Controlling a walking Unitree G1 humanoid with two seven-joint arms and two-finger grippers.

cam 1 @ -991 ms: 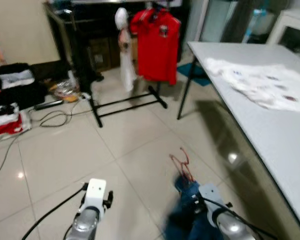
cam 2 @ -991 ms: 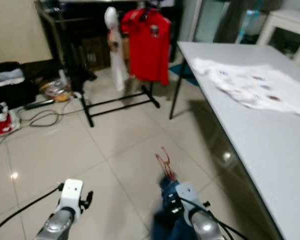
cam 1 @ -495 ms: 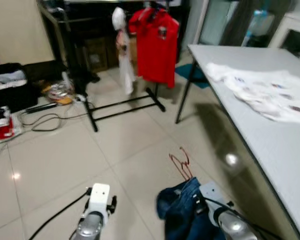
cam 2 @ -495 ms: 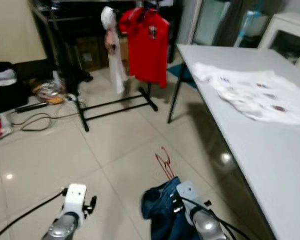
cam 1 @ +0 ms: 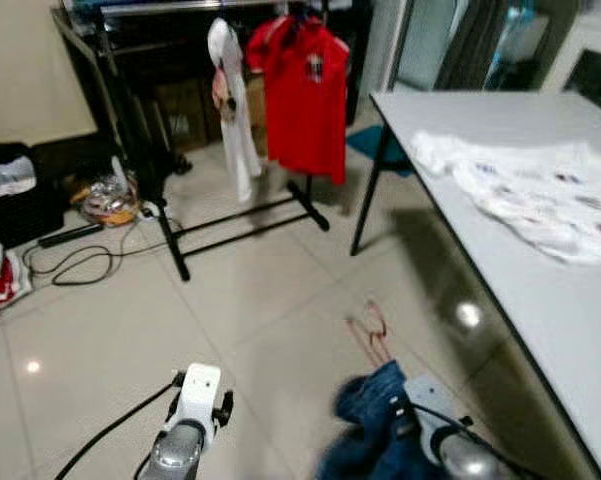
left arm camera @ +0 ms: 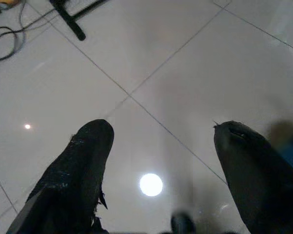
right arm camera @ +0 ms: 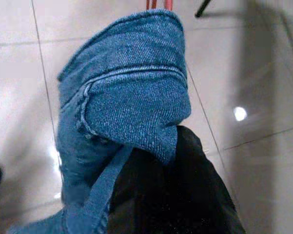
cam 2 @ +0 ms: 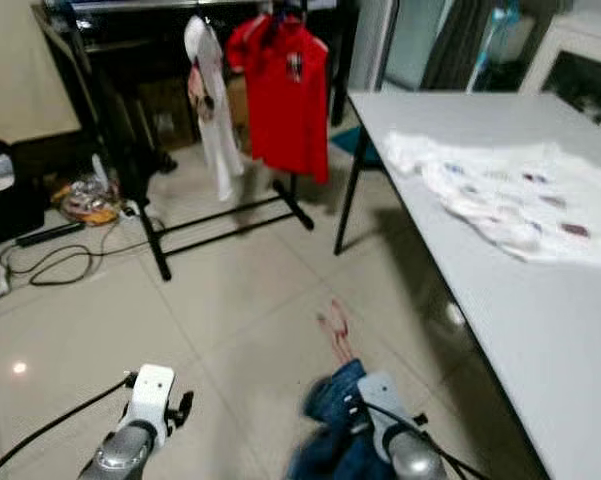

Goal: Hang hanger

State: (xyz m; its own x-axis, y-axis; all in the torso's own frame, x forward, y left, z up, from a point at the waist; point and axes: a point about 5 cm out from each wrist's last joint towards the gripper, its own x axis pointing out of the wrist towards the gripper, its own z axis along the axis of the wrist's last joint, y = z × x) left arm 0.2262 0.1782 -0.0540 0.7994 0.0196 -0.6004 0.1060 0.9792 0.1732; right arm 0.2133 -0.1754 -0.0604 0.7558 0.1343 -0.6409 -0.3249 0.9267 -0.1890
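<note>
Nearest the camera, at about five o'clock in the head view, the right gripper (right arm camera: pixel 170 195) carries a bundle of blue denim jeans (right arm camera: pixel 122 122) — the cloth is held at the tips of its black fingers (right arm camera: pixel 185 204), which appear to be clamped on it, with most of their length showing. A thin red wire hanger (cam 1: pixel 370 325) sticks out ahead of the jeans at twelve o'clock from the gripper, blurred, low above the pale glossy floor tiles (cam 1: pixel 100 320); its hook end points away from the robot.

At seven o'clock the left gripper (left arm camera: pixel 161 161) hangs over bare tile with its two black fingers (left arm camera: pixel 78 170) spread wide apart and nothing between them.

Along the three o'clock side runs a long white table (cam 1: pixel 540 330) on a dark metal leg, with a crumpled white printed garment (cam 1: pixel 530 190) lying on its top.

Farther off, at twelve o'clock, stands a black metal clothes rack (cam 1: pixel 240 215) — a red short-sleeved polo shirt (cam 1: pixel 305 85) hangs from it, and a white garment (cam 1: pixel 230 100) just beside that at the shirt's nine o'clock. Black cables (cam 1: pixel 70 265) trail over the floor towards ten o'clock.
</note>
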